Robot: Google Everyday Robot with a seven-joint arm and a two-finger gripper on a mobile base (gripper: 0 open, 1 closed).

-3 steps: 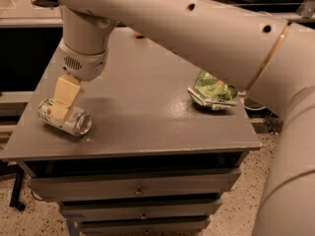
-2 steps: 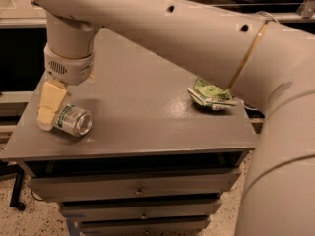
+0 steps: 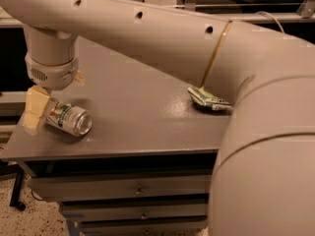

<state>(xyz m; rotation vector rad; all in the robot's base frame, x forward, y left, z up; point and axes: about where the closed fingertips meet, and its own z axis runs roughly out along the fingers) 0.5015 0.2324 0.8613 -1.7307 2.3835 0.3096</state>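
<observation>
Tool (image 3: pixel 38 109) low over front-left corner of surface (image 3: pixel 147 127), just above end of can (image 3: pixel 69 119). It is wide open. Can lies on its side near front edge. My judgement: a sideways nudge could roll it off. Green packet (image 3: pixel 209 98) lies well apart, at right edge.
</observation>
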